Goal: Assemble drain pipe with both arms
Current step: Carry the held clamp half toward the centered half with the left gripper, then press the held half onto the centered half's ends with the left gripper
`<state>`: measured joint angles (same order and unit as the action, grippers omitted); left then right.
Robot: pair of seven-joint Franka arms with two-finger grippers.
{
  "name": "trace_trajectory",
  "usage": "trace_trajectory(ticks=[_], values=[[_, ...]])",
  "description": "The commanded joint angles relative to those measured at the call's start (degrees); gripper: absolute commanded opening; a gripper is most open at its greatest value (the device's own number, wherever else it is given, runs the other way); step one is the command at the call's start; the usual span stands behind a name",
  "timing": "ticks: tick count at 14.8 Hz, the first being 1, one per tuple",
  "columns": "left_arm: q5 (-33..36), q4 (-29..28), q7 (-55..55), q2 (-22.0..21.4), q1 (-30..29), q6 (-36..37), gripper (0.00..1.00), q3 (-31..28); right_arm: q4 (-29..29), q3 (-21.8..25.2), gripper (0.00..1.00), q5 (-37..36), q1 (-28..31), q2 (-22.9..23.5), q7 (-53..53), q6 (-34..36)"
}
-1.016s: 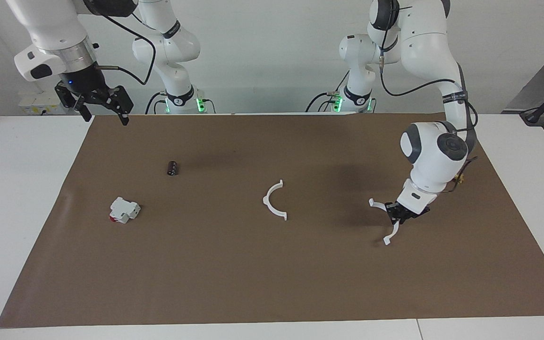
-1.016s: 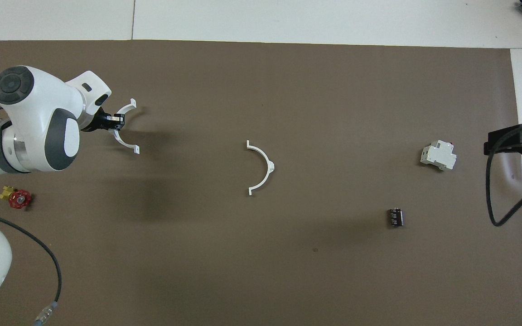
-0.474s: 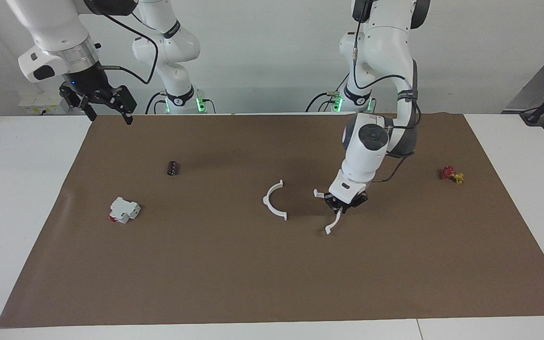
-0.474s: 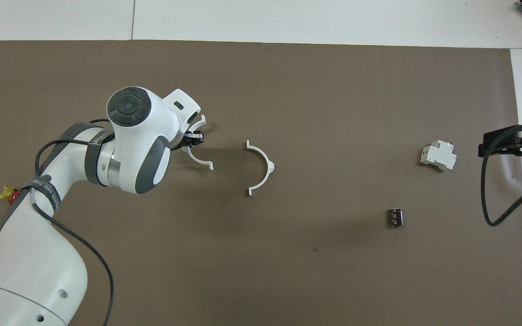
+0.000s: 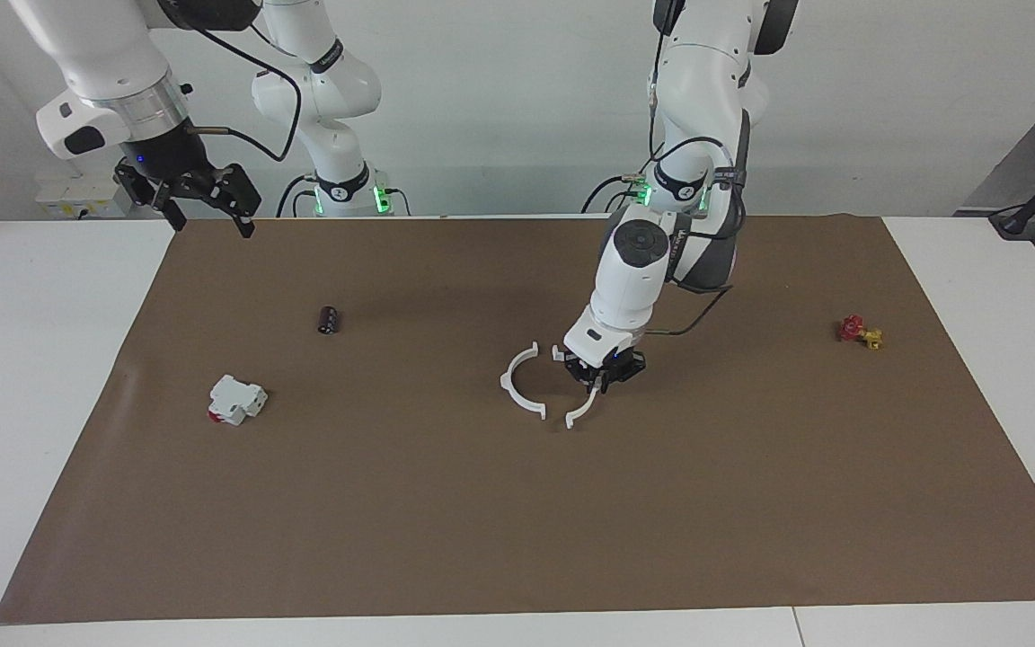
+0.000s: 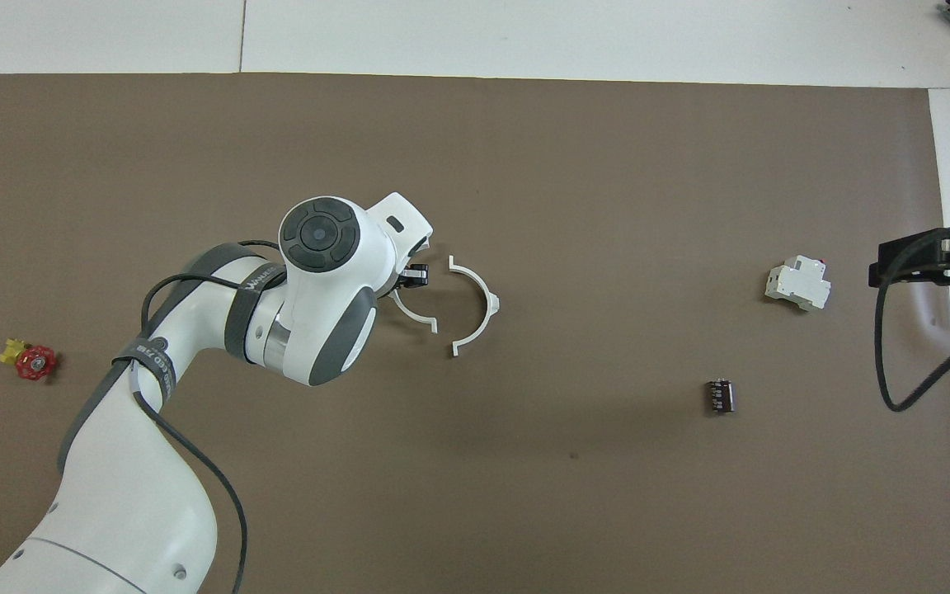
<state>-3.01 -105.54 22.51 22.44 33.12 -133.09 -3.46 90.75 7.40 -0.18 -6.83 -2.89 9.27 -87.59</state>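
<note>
The task stands about midway, by my reading. One thin white plastic half-ring of the drain pipe, the resting arc (image 5: 519,385), lies flat on the brown paper mat (image 5: 517,539) near the mat's middle; I place everything else from it. The matching thin white half-ring, the carried arc (image 5: 582,409), is pinched in the closed fingers of the left gripper (image 5: 603,376), just beside the resting arc toward the left arm's end of the table. The two halves curve toward each other with their lower tabs nearly touching, yet a gap shows between both pairs of ends, so the ring is not closed. What is left, as I judge it: line up the tabs, press the halves together, and probably steady the resting arc with the other arm.

The right gripper (image 5: 203,199) waits, fingers spread apart and holding nothing, above the mat's edge well away from the resting arc toward the right arm's end.

Counted: two white arcs; two arms, each with one black gripper. There is also one blocky white-and-red part (image 5: 235,400) and one small dark ribbed cylinder (image 5: 329,320), both well apart from the resting arc toward the right arm's end. One small red-and-yellow valve (image 5: 859,332) lies well apart toward the left arm's end.
</note>
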Motion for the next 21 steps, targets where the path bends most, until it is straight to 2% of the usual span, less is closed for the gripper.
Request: trace_trajectory(ticks=[1,5,21], values=[[1.34,-2.56,1.13,-0.73,1.5,-2.34,0.0,-0.93,0.56,0.07,1.0,1.24,0.24,-0.53,0.31,0.23],[1.34,-4.06,0.96,-0.12,2.03,-7.52,0.0,-0.84,0.56,0.07,1.0,1.24,0.24,-0.53,0.22,0.23],[1.34,-6.87,1.05,-0.64,4.49,-7.53,0.0,-0.93,0.56,0.07,1.0,1.24,0.24,-0.53,0.22,0.23]])
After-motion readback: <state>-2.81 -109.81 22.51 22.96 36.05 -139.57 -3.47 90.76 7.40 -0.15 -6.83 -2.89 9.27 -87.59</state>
